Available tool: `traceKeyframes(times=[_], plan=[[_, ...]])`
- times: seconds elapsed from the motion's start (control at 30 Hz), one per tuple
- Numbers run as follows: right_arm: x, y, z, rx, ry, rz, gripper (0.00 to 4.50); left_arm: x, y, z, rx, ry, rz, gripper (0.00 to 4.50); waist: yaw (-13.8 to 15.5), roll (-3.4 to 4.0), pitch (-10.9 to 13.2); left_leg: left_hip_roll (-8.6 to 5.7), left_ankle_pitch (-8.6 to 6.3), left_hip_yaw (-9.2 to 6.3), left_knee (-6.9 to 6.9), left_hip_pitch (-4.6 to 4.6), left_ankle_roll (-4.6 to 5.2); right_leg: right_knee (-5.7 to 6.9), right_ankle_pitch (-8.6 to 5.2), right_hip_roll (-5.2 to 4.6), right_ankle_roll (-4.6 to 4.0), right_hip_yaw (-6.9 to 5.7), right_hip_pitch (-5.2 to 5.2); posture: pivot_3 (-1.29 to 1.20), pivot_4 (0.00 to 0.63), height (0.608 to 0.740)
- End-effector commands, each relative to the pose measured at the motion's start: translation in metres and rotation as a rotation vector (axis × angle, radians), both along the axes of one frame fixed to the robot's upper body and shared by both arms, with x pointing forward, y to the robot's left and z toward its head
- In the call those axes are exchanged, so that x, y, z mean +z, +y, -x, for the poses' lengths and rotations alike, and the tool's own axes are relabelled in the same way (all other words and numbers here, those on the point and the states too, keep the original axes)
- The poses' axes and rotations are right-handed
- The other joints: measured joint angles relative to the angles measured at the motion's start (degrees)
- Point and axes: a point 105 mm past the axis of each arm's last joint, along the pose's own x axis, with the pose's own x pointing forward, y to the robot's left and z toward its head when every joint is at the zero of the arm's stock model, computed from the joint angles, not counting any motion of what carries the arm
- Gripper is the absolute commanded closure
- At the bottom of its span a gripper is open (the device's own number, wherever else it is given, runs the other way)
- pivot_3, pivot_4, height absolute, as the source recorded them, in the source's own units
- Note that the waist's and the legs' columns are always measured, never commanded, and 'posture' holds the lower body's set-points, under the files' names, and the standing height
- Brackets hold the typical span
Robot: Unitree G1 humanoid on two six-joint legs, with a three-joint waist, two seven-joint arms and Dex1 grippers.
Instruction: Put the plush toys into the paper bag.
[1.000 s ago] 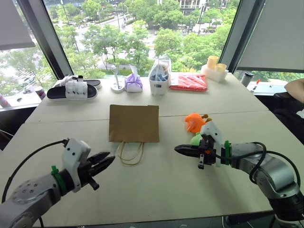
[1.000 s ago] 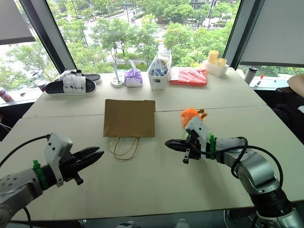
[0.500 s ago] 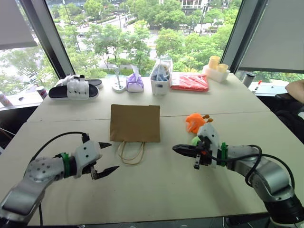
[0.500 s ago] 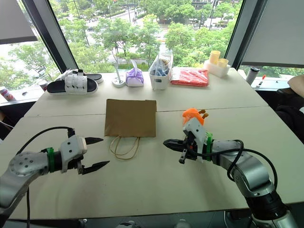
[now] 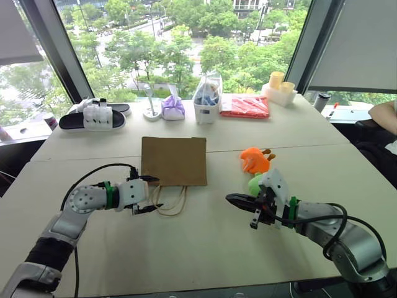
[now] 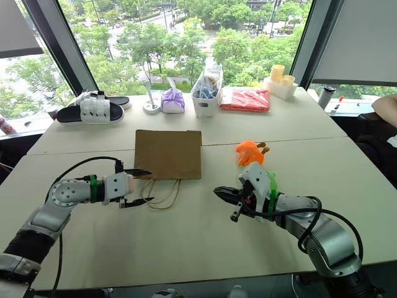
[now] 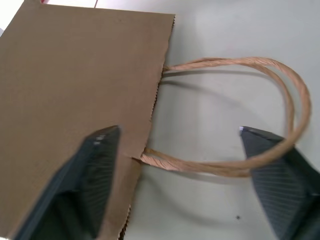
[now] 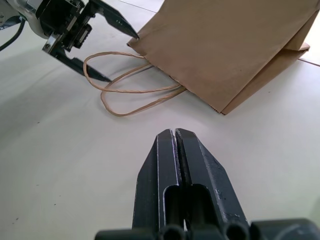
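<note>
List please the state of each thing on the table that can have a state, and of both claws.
Paper bag: flat, mouth closed, handles on table.
Orange plush toy: on table, outside bag.
Green plush toy: on table, outside bag.
Left claw: open, at the bag's mouth.
Right claw: shut, empty.

Left end effector [image 5: 151, 194] low over table, fingers spread apart; right end effector [image 5: 230, 198] fingers pressed together, pointing left.
</note>
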Motion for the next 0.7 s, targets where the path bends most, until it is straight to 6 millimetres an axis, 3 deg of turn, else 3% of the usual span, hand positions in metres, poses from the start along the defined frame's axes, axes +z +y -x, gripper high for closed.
traceKeyframes(times=[0.03,0.17,0.4,0.7], plan=[[0.014,0.002,0.002,0.006,-0.06,-0.015,4.5,0.01,-0.007,-0.002,-0.034,-0.039,0.02,2.3,-0.07,0.0,0.0,0.0,0.0,0.0,0.0,0.0,0.0,0.02,0.0,0.0,0.0,0.0,0.0,0.0,0.15,0.74],[0.014,0.004,0.001,0.005,-0.064,-0.017,4.5,0.018,-0.014,0.0,-0.054,-0.026,0.063,4.4,-0.09,0.0,0.0,0.0,0.0,0.0,0.02,0.0,0.0,0.04,0.01,0.0,0.01,0.0,0.0,0.0,0.15,0.74],[-0.009,0.035,-0.02,-0.064,-0.062,0.051,4.5,0.069,-0.043,0.012,-0.008,0.189,0.459,4.46,-1.12,-0.02,0.0,0.08,0.01,-0.09,0.13,0.01,0.0,0.27,0.0,0.01,0.02,0.01,-0.02,0.0,0.15,0.74],[-0.015,0.086,-0.044,-0.093,-0.061,-0.015,4.5,0.072,-0.055,0.036,0.012,0.343,0.556,4.46,-1.56,-0.03,0.0,0.04,0.12,-0.01,0.08,0.06,-0.19,0.73,0.01,0.04,-0.02,0.04,-0.36,0.0,0.15,0.74]])
